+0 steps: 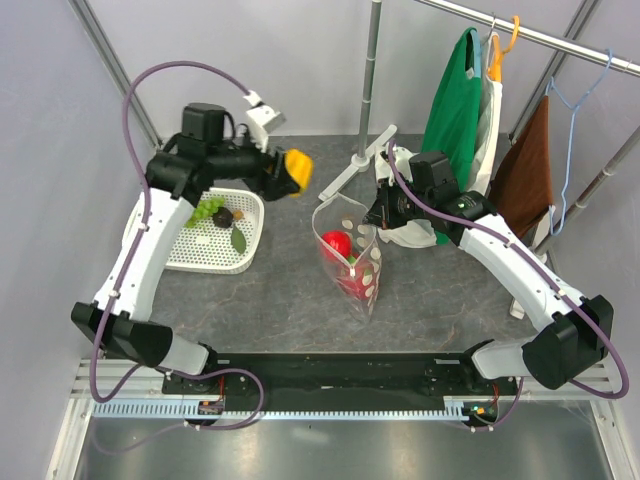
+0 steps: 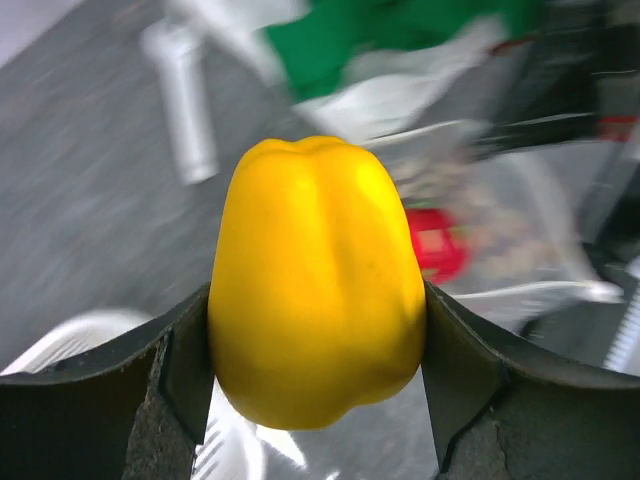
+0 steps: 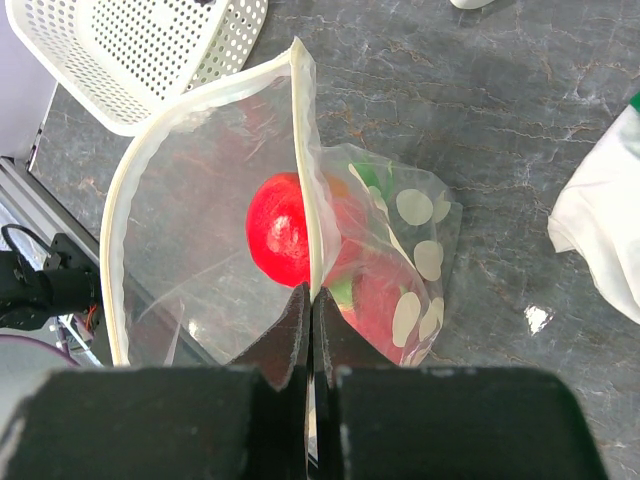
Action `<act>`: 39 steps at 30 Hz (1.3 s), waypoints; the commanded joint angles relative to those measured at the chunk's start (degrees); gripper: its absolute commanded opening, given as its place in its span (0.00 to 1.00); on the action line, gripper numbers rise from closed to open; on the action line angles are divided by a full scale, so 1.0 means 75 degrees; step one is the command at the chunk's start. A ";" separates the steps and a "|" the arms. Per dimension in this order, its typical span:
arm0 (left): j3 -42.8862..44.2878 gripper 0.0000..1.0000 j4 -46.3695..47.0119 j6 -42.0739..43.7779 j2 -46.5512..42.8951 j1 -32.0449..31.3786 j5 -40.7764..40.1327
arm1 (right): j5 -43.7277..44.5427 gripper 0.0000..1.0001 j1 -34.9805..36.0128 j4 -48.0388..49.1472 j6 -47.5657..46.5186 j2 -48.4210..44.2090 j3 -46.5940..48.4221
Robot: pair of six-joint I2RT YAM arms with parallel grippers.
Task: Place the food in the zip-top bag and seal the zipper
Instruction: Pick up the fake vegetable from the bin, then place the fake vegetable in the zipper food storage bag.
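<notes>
My left gripper (image 1: 283, 172) hangs above the table between the basket and the bag, shut on a yellow-orange toy pepper (image 1: 295, 170). In the left wrist view the pepper (image 2: 318, 280) fills the gap and both fingers (image 2: 185, 372) press its sides. The zip-top bag (image 1: 356, 262) stands open in the middle of the table. It is clear with white dots, and red food (image 1: 337, 245) lies inside. My right gripper (image 3: 311, 298) is shut on the zipper (image 3: 303, 150) at the bag's rim and holds the mouth up. The red food (image 3: 280, 230) shows through the opening.
A white perforated basket (image 1: 215, 258) at the left holds a green grape bunch (image 1: 208, 208) and small dark pieces. A clothes rail at the back right carries a green garment (image 1: 455, 100) and a brown cloth (image 1: 525, 170). A white cloth (image 3: 600, 240) lies right of the bag.
</notes>
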 commanded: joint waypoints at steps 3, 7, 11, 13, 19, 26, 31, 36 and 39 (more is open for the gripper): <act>-0.0434 0.58 0.1850 -0.2037 -0.0144 -0.2045 0.0938 | -0.0043 0.00 -0.0029 0.0269 0.0075 -0.0087 0.0061; -0.0845 0.58 0.2580 -0.2881 0.0125 -0.2669 0.0527 | -0.0019 0.00 -0.0041 0.0281 0.0204 -0.0111 0.0038; -0.1418 0.59 0.2839 -0.3503 0.0442 -0.2939 0.0071 | -0.0007 0.00 -0.0018 0.0281 0.0274 -0.0111 0.0050; -0.1700 0.60 0.3061 -0.4017 0.0513 -0.3033 -0.0013 | -0.0007 0.00 -0.0018 0.0292 0.0298 -0.0087 0.0038; -0.2567 0.59 0.3321 -0.4571 0.0431 -0.3221 -0.0060 | 0.0051 0.00 -0.0030 0.0293 0.0415 -0.0099 0.0014; -0.2498 0.68 0.1988 -0.3857 0.0337 -0.3350 0.0373 | 0.0110 0.00 -0.0064 0.0304 0.0345 -0.0134 -0.0020; -0.2440 0.87 0.1399 -0.2838 -0.0071 -0.3455 0.1029 | 0.0063 0.00 -0.0076 0.0316 0.0298 -0.0181 -0.0021; -0.1691 1.00 0.1012 -0.2087 -0.0600 -0.3351 0.0937 | -0.0031 0.00 -0.0076 0.0339 0.0169 -0.0239 -0.0044; -0.1467 1.00 0.0976 -0.2157 -0.0858 -0.2929 0.0831 | -0.0101 0.00 -0.0076 0.0363 0.0111 -0.0263 -0.0068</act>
